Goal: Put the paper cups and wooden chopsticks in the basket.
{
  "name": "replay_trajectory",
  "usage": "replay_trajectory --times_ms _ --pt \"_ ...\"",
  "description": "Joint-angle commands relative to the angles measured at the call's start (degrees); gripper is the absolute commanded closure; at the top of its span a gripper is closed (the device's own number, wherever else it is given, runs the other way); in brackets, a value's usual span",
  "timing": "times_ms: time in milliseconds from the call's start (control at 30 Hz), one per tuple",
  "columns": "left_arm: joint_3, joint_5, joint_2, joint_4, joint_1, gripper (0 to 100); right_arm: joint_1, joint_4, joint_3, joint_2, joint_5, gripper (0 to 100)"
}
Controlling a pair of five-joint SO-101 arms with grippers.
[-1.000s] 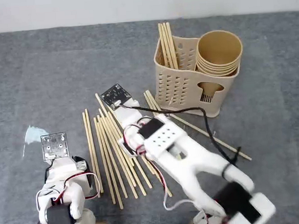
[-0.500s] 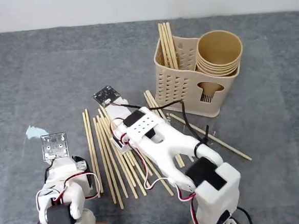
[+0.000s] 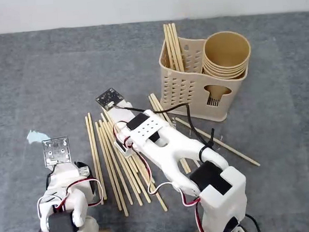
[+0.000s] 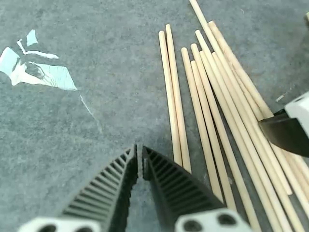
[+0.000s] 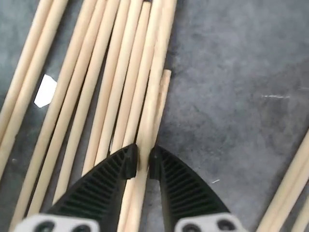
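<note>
— On the grey mat (image 3: 282, 117) before the two arms, what is found?

— Loose wooden chopsticks (image 3: 112, 156) lie side by side in a spread bundle; their long axes run from the arms' side toward the far side, the far ends leaning toward the left arm's side; a stray chopstick (image 3: 228, 149) lies apart near the basket's foot, slanted the same way but more crosswise.

— State of the right gripper?

— The right gripper (image 5: 141, 162) is down on the bundle; its fingers are clamped on one stick; the gripped chopstick (image 5: 147, 121) sits between the fingertips and runs straight out ahead of them, parallel with its neighbours and touching them.

— And the left gripper?

— The left gripper (image 4: 139, 160) hangs over bare mat; its fingers are pressed together with nothing between them; the nearest pair (image 4: 174, 106) of sticks lies just beside its tip, long axis roughly along the gripper's own line; a pale blue scrap (image 4: 36, 72) lies on the other side, well apart.

— The basket?

— The basket (image 3: 182, 90) stands upright at the far side; the paper cups (image 3: 227, 50) are nested in one stack in one compartment, mouths up; the standing chopsticks (image 3: 172, 46) are on end in the neighbouring compartment, tips above the rim.
</note>
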Motion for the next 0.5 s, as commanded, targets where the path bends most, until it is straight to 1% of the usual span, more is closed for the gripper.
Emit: replay_trajectory --times_ms 0,100,467 --pt "-2.8 0.4 -1.1 0.3 -0.1 99 0.9 -0.3 -1.3 0.9 1.4 99.1" --pt "-2.7 0.4 -1.1 0.3 -0.1 99 1.2 0.2 -1.1 -1.9 1.4 99.1" --pt "-2.8 0.4 -1.1 0.3 0.2 99 1.7 15.1 -0.9 -20.9 1.3 99.1"
